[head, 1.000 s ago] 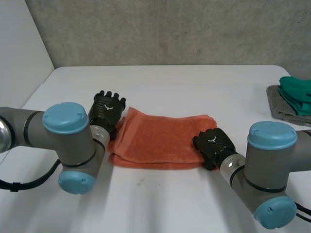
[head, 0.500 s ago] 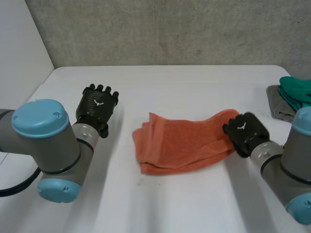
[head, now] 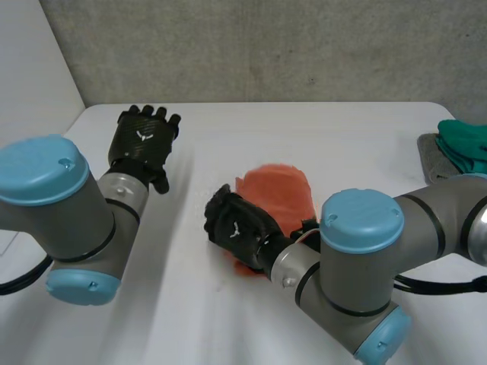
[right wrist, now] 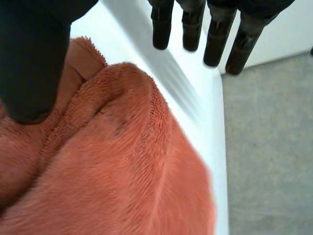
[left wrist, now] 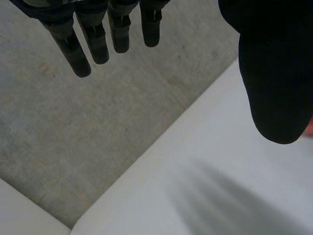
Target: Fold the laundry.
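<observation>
1. Checking the feed: the orange towel (head: 275, 186) sits bunched in a doubled-over heap near the middle of the white table (head: 342, 125). My right hand (head: 237, 230) is at the end nearer my left arm, partly over it.
2. The right wrist cam has the fingers (right wrist: 215, 44) straight and reaching past the towel's edge, with the thumb over the terry beside a fold. I'd call that hand relaxed and gripping nothing.
3. My left hand (head: 143, 144) hangs above bare table well apart from the towel, fingers straight, thumb wide, nothing in it.
4. Handling guess: thick, soft terry that's light, floppy and not slippery at all. It'll sag and bunch if I lift it by one spot. I'd pinch two corners of one edge, one per hand, and drag it flat.
5. A green cloth (head: 464, 143) on a grey cloth (head: 434, 173) at the table's right edge is well clear.
</observation>
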You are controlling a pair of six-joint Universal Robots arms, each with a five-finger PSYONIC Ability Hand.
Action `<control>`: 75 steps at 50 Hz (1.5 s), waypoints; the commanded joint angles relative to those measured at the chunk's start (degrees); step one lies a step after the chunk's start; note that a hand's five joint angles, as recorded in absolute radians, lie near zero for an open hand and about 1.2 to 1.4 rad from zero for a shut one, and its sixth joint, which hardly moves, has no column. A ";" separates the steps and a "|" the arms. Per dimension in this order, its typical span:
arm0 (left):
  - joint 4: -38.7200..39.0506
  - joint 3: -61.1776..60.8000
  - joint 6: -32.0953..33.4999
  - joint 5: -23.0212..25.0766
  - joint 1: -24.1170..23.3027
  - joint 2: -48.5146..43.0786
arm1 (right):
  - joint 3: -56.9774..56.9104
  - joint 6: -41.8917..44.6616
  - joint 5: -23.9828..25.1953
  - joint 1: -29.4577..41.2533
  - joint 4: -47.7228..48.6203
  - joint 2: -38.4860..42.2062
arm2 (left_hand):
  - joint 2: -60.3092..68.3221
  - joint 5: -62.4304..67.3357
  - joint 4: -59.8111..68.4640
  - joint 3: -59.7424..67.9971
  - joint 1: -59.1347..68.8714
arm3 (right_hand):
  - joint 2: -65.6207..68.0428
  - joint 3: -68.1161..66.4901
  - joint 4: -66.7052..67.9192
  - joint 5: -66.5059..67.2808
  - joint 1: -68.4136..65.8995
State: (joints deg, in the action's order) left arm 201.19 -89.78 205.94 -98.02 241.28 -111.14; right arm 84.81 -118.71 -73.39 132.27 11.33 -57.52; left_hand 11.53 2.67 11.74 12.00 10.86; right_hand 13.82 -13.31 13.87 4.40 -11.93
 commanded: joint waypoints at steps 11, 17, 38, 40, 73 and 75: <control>-0.18 13.84 -10.64 6.51 -11.26 -6.63 | 6.07 -57.78 -1.14 -23.10 -6.83 -17.37 | 0.53 -0.62 0.32 0.06 1.20 | -3.82 3.31 -3.87 -4.40 1.93; -4.22 20.17 -13.11 8.55 -13.90 -15.06 | 3.26 -56.46 -2.02 -23.37 -10.01 -12.19 | 2.05 0.91 1.84 1.58 2.72 | -3.82 3.31 -3.87 -4.40 1.93; -16.26 23.87 -11.79 3.10 -13.11 -25.00 | -8.43 -59.27 -4.57 -17.93 -12.73 2.76 | 1.54 0.40 1.34 1.07 2.22 | -3.82 3.31 -3.87 -4.40 1.93; -17.58 23.17 -11.00 2.05 -13.20 -24.92 | -9.75 -58.74 -4.57 -16.44 -13.70 3.72 | 1.71 0.57 1.50 1.24 2.38 | -3.82 3.31 -3.87 -4.40 1.93; -18.82 19.12 -6.34 4.75 -12.94 -8.14 | -0.98 -43.63 -14.49 -13.71 -2.47 -8.12 | -0.81 -1.95 -1.02 -1.28 -0.14 | -3.82 3.31 -3.87 -4.40 1.93; -19.25 19.03 -6.87 7.91 -11.80 -5.42 | 2.18 -43.54 -15.55 -13.18 0.17 -10.41 | -0.81 -1.95 -1.02 -1.28 -0.14 | -3.82 3.31 -3.87 -4.40 1.93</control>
State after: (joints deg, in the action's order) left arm 182.28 -70.12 199.74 -97.35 227.77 -125.02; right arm 78.49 -162.36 -86.41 117.87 2.98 -59.73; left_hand 11.53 2.48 11.74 12.00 10.87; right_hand 12.80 -11.88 13.34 3.80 -10.11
